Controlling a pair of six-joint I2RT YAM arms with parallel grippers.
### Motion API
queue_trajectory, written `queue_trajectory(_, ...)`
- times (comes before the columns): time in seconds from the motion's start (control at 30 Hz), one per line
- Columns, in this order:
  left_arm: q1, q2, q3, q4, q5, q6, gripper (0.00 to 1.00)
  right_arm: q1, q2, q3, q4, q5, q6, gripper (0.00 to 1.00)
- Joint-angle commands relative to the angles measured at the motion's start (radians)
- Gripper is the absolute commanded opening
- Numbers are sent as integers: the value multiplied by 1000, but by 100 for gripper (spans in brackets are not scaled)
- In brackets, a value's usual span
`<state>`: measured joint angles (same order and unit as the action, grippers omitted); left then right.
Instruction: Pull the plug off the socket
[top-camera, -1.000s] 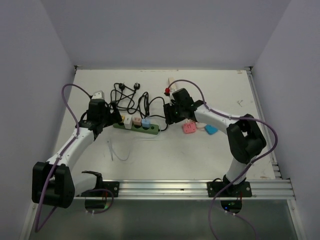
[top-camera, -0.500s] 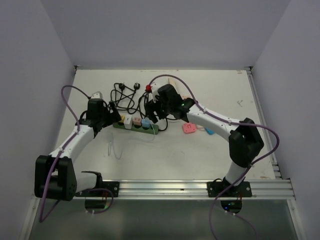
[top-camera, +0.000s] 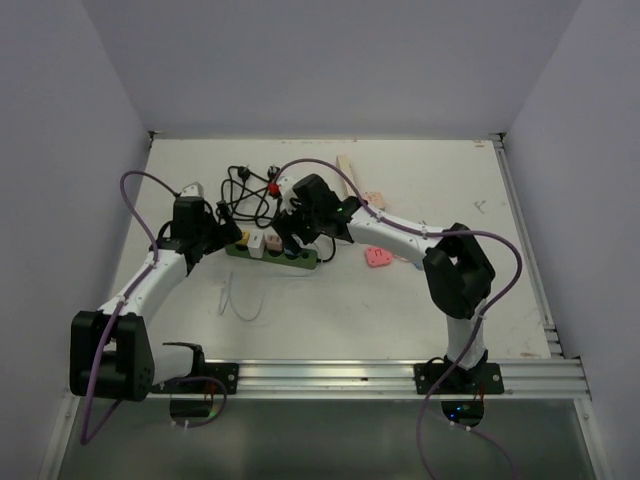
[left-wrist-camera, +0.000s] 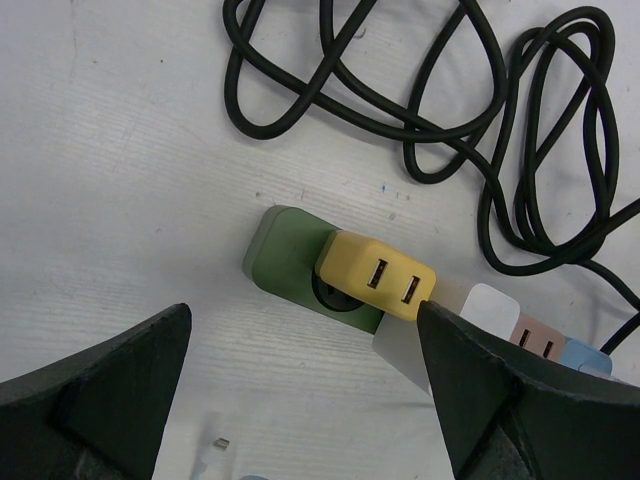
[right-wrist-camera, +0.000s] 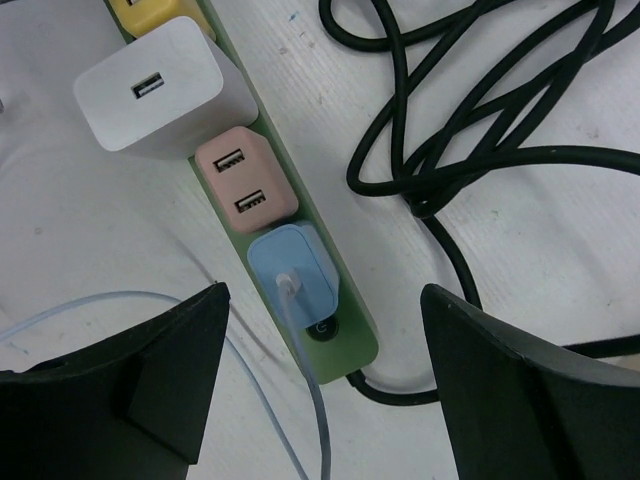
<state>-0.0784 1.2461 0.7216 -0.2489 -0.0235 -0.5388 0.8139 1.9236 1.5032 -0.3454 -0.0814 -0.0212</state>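
**Task item.** The socket (top-camera: 272, 250) lies flat on the worktop (top-camera: 420, 310), left of centre and about midway between the near and far edges. Its length runs roughly left to right. All four outlets are occupied. From the left end these are a yellow plug (left-wrist-camera: 375, 285), a white adapter (right-wrist-camera: 160, 90), a pink adapter (right-wrist-camera: 243, 180) and a blue adapter (right-wrist-camera: 292, 275).

**Surroundings.**
- A pale cable (right-wrist-camera: 305, 410) leaves the blue adapter and trails towards the near edge.
- The black cord (top-camera: 250, 190) lies in loose coils just behind the strip, towards the far edge, and close to the plugs.
- A pink item (top-camera: 378, 257) lies to the right of the strip, apart from it.
- A pale stick (top-camera: 347, 168) lies nearer the far edge.

**Grippers.**
- The left gripper (left-wrist-camera: 300, 400) hangs over the strip's left end with its fingers wide apart, holding nothing.
- The right gripper (right-wrist-camera: 320, 400) hangs over the right end above the blue adapter. Its fingers are also spread and are not touching any plug.

**Change from one second ago.** The right arm has swung from the area beside the pink item leftward to the strip. A blue item that lay there is now hidden under the arm. The left arm has barely shifted. All four plugs remain seated.
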Motion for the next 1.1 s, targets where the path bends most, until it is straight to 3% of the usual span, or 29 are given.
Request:
queue_trajectory(0.0,11,-8,2,45,17,-4,98,27,38,57,-7,8,-52,82)
queue_trajectory(0.4,14,-11,-5,46,19,-7,98,31,109,-46,77,49,-89,80)
queue_trajectory(0.73,19,-1,-25,65,56,-38,98,44,160,-51,86,31,-103,65)
queue_trajectory(0.83,23,1,-27,66,66,-53,98,47,161,-58,91,9,-97,51)
queue_trajectory(0.87,25,1,-27,66,68,-62,98,48,161,-60,91,0,-95,36)
queue_trajectory(1.0,38,-7,-28,71,76,-85,98,45,132,-83,100,-50,-63,7)
queue_trajectory(1.07,43,-13,-33,76,74,-107,98,47,112,-98,120,-78,-31,0)
